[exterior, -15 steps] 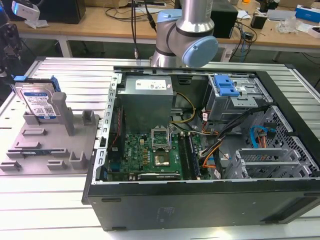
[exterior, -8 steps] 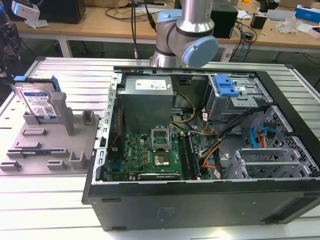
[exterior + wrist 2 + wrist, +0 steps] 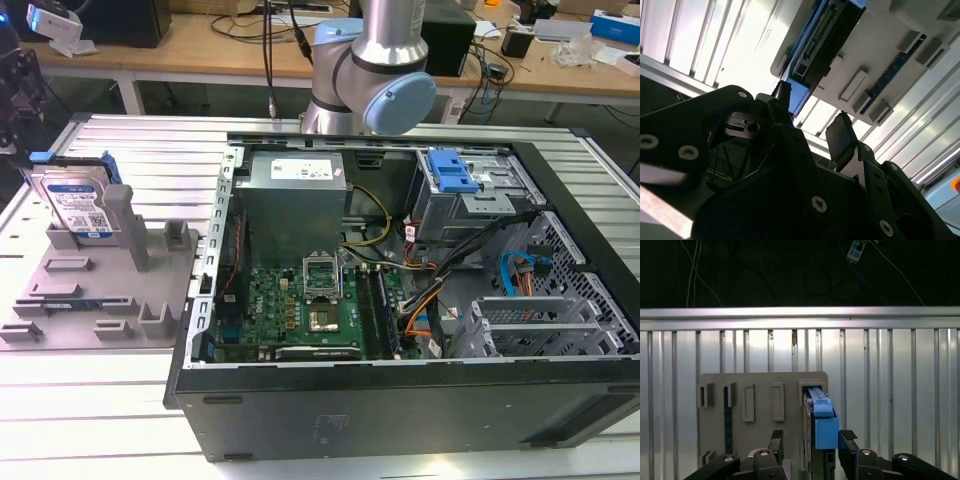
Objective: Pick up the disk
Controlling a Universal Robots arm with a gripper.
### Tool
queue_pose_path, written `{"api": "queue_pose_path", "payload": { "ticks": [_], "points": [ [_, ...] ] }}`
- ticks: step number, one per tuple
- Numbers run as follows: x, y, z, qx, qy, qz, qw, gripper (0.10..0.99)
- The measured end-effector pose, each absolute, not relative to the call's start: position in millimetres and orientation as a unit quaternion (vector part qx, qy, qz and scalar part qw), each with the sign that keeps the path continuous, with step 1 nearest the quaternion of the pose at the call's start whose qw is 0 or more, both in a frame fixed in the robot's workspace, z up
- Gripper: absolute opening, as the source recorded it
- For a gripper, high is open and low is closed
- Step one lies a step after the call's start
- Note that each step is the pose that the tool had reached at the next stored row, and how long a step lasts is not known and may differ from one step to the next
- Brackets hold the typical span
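- First wrist view: disk (image 3: 821, 422) stands on edge in an end slot of the grey holder (image 3: 760, 385), with its blue rail towards the camera.
- Gripper (image 3: 812, 439) is at the disk, fingers (image 3: 848, 437) spread, one on each side, pinching nothing.
- One finger is just beside the blue rail and I can't tell if it touches. The other shows a clear gap.
- Second wrist view: same straddle, gripper (image 3: 811, 107) in front of the disk (image 3: 827, 42) and holder (image 3: 875, 60).
- Exterior view: disk (image 3: 78, 208) is upright, label visible, in the holder (image 3: 110, 300) at the exterior view's left.
- Holder lies on the ribbed metal worktop (image 3: 100, 420), beside an open computer case (image 3: 400, 400).
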State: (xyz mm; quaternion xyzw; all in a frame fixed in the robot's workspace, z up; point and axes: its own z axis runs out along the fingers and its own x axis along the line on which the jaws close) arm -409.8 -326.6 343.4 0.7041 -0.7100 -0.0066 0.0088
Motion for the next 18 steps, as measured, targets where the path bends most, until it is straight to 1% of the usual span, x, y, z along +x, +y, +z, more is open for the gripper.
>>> {"api": "queue_pose_path", "payload": {
  "ticks": [11, 18],
  "points": [
    [-413.7, -313.3, 328.2, 0.711, -0.704, -0.007, 0.009, 0.557],
    [-414.4, -313.3, 322.5, 0.714, -0.7, -0.006, 0.009, 0.557]
  ]
}}
